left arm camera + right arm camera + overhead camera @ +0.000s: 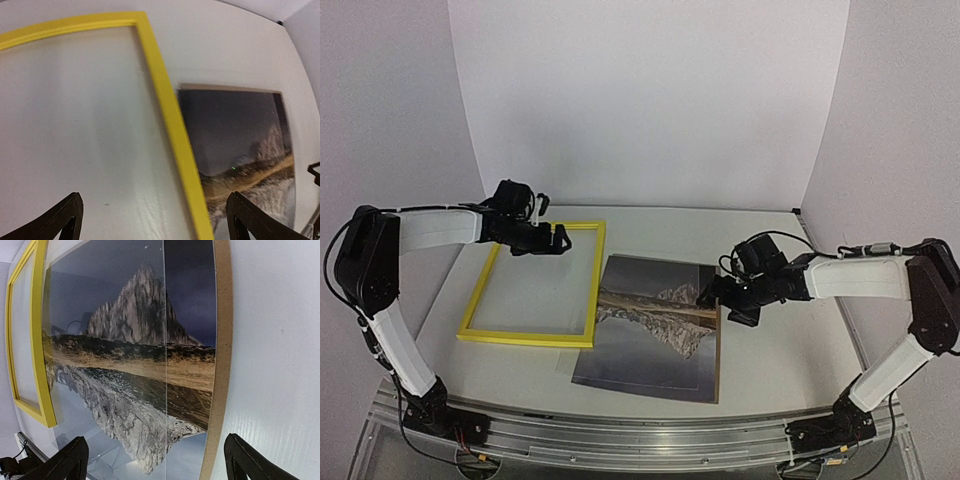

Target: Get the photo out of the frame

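Observation:
The yellow frame (532, 287) lies flat on the table at centre left, and the table shows through its opening. The photo (655, 325) of snowy mountains lies face up just right of the frame, on a brown backing sheet (719, 352) that shows along its right edge. My left gripper (560, 238) is open above the frame's far right corner; the frame's right rail (170, 115) runs between its fingers, with the photo (235, 135) beside it. My right gripper (716, 294) is open and empty above the photo's right edge (130, 340), with the backing strip (220, 365) and the frame (37, 340) in its view.
A clear sheet (100, 430) lies over the left part of the photo, its straight edge crossing the picture; its near corner juts out by the frame (570, 366). White walls close the back and sides. A metal rail (640, 435) runs along the near edge.

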Controlling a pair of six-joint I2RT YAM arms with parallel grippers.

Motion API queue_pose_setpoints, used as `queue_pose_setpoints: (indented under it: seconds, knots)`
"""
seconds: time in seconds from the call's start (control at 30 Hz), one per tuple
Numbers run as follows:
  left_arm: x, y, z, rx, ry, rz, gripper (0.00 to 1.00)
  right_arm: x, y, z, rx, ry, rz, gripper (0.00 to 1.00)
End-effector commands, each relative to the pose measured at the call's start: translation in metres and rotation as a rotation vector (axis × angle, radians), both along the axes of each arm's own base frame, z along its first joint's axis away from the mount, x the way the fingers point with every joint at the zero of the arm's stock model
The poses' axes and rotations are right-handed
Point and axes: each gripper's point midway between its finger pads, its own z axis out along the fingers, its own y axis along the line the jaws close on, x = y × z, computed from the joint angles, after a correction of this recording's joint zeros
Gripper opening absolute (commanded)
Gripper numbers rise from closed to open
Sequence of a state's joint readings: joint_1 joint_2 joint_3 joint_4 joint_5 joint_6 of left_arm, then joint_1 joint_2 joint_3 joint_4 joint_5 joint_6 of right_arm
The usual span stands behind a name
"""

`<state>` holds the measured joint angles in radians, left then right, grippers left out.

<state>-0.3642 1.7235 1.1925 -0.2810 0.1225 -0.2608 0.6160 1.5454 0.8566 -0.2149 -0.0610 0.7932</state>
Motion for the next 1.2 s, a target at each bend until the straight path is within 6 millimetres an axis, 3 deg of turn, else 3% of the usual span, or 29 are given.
queue_pose_setpoints:
  seconds: [0.0,0.2,0.37,0.6,0.87,0.93,1.03,1.17]
  knots:
    - [-0.063,-0.098,-0.006,-0.308,0.164,-0.259,0.99,0.010,0.023,0.002,0.148,-0.011,0.048,0.90]
    - [-0.090,-0.150,-0.028,-0.326,0.238,-0.377,1.00,0.013,0.014,-0.025,0.138,0.049,0.024,0.87]
    - [-0.102,-0.162,-0.052,-0.295,0.292,-0.392,1.00,0.006,0.011,-0.038,0.134,0.084,0.020,0.86]
    - [-0.113,-0.183,-0.068,-0.231,0.318,-0.414,0.99,0.010,0.020,-0.033,0.174,0.072,0.039,0.84]
    - [-0.133,-0.235,-0.054,-0.210,0.275,-0.514,0.99,0.010,0.008,-0.032,0.166,0.079,-0.063,0.81]
    - [-0.140,-0.246,-0.059,-0.127,0.253,-0.510,0.99,0.007,-0.002,-0.032,0.143,0.070,-0.097,0.79]
    - [-0.137,-0.252,-0.069,0.081,0.194,-0.418,1.00,0.002,-0.015,-0.033,0.111,0.058,-0.135,0.79]
    - [-0.135,-0.261,-0.080,0.245,0.183,-0.339,1.00,-0.009,-0.017,-0.040,0.118,0.094,-0.141,0.65]
